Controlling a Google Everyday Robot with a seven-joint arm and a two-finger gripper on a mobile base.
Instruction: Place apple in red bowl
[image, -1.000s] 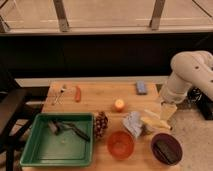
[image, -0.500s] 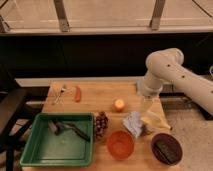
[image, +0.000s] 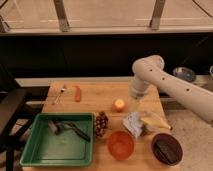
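The apple (image: 119, 104), small, round and yellow-orange, sits on the wooden table (image: 100, 100) near its middle. The red bowl (image: 120, 145), orange-red with smooth walls, stands empty at the table's front edge, straight in front of the apple. My gripper (image: 134, 101) hangs at the end of the white arm (image: 150, 72), just right of the apple and well above the table. It holds nothing that I can see.
A green tray (image: 30, 150) with dark utensils fills the front left. A bunch of grapes (image: 101, 123) lies beside it. A slim red-orange stick (image: 78, 93) and a spoon (image: 60, 92) lie at the back left. Crumpled wrappers (image: 134, 123), a yellow packet (image: 154, 121) and a maroon bowl (image: 166, 148) are at the right.
The arm has swung left from the table's right edge, and the gripper has come in over the table to just right of the apple. The objects have not moved.
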